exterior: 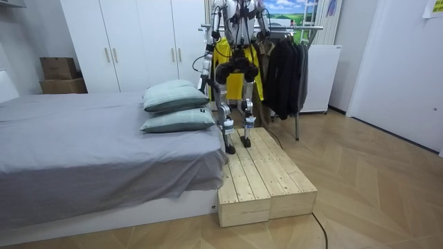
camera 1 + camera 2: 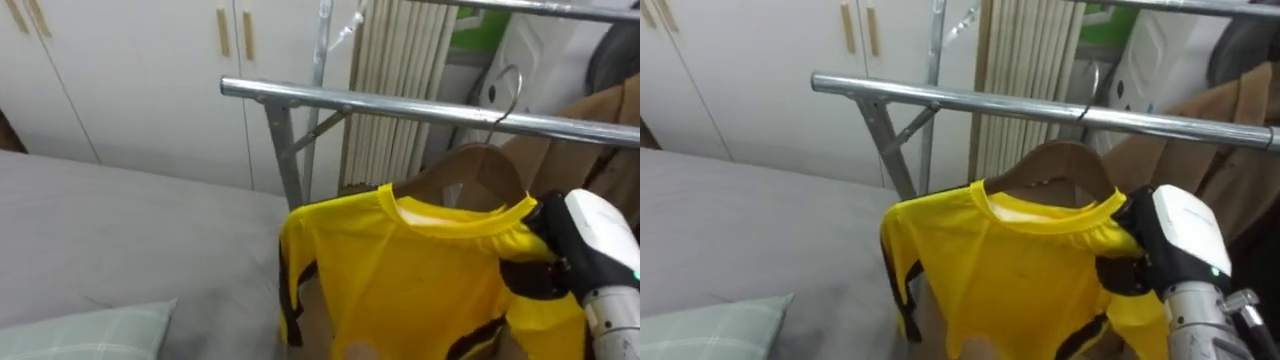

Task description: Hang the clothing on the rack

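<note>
The shirt [image 2: 420,270], bright yellow, is dressed on a wooden hanger [image 2: 470,170] right at the rail [image 2: 400,105] of the clothes rack. Its metal hook [image 2: 510,85] rises above the bar. You cannot tell from here whether the hook is seated over the bar or only sits in front of it.

Your right hand [image 2: 585,250] has its dark fingers [image 2: 545,240] curled round the shirt's shoulder, where the hanger's end lies under the cloth. Your left hand [image 1: 204,77] shows beside the body on the room view's left, open and holding nothing.

You are probably at the hanging step itself, late in the task. The next move calls for making sure the hook drops fully onto the rail. After that, loosen the grip without dragging the shoulder off the hanger. Keep the shirt level, because a pull to one side could tip the hanger or slide the collar off.

Further along the same rack hang dark coats [image 1: 284,66], with a brown one [image 2: 610,130] close to your hand.

You stand on a wooden platform [image 1: 266,180] at the side of the bed [image 1: 83,152], which carries two pillows [image 1: 176,97].

The wardrobe [image 1: 131,41] behind has its doors shut, so its contents are hidden. Two cardboard boxes [image 1: 59,69] are stacked beyond the bed, and nothing shows of what they hold.
</note>
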Robot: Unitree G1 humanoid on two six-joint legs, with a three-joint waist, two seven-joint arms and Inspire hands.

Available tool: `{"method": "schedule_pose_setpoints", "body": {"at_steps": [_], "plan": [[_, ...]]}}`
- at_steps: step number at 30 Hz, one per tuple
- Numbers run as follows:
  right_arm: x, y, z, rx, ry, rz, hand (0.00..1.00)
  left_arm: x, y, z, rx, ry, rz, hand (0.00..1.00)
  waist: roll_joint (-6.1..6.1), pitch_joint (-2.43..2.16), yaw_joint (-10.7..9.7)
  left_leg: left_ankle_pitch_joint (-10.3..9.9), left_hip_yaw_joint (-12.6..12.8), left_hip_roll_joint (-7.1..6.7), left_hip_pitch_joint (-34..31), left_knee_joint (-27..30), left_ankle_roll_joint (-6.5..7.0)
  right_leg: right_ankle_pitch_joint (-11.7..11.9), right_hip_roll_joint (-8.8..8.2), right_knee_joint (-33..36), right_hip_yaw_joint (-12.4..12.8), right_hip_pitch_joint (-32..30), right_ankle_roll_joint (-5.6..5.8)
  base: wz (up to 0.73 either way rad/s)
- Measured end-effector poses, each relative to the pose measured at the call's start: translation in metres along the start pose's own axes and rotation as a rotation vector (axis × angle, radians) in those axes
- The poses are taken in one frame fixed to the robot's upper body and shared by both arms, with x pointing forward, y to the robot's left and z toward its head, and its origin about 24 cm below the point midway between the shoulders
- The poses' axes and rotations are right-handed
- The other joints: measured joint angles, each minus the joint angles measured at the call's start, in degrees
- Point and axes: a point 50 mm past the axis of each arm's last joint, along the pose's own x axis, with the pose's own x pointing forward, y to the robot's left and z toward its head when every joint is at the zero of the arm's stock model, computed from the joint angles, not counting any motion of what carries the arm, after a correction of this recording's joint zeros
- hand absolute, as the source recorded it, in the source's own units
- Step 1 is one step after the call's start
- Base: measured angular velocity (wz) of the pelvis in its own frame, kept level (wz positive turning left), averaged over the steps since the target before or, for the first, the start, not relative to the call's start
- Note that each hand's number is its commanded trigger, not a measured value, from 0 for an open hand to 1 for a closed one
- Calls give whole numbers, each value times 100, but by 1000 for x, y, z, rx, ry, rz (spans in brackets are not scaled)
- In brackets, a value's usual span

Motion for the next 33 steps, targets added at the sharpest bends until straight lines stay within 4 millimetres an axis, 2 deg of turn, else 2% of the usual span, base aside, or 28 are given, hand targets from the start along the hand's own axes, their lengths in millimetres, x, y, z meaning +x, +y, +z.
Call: {"method": "schedule_pose_setpoints", "body": {"at_steps": [1, 3, 6, 12, 17, 26, 33], "plan": [[1, 0, 1, 3, -5, 3, 100, 0, 2, 1, -11, -1, 5, 0, -1, 0, -8, 9, -133, 52, -1, -5, -20, 95, 97, -179, 19, 73, -40, -48], [1, 1, 2, 4, -13, 12, 100, 0, 3, 3, -25, -10, 7, 0, -1, -1, -68, 37, -255, 91, 15, -5, -68, 183, 187, -368, 60, 172, -74, -18], [1, 3, 4, 27, -10, 26, 100, -2, 5, 19, -28, -49, 13, 0, -4, -1, -126, 49, -256, 104, 41, -39, -88, 199, 277, -440, 117, 194, -83, -9], [1, 4, 5, 57, -6, 29, 100, -6, 7, 39, -18, -114, 32, 0, -18, -8, -89, 53, -479, 55, 48, -124, -94, 223, 291, -450, 141, 192, -83, 1], [3, 3, 6, 60, -12, 24, 100, -6, 5, 39, 8, -117, 38, 0, -32, -20, -75, 57, -484, 43, 60, -170, -101, 257, 305, -471, 135, 191, -74, -1], [6, -1, 10, 56, -29, 10, 100, -4, 4, 27, 29, -134, 49, 0, -22, -33, -68, 70, -580, 47, 71, -200, -118, 285, 339, -474, 141, 196, -86, -2], [15, -10, 21, 74, -70, -26, 100, -3, 3, 20, 28, -139, 47, 0, -35, -58, -68, 72, -619, 48, 164, -201, -125, 287, 368, -489, 203, 288, -93, -2]]}}
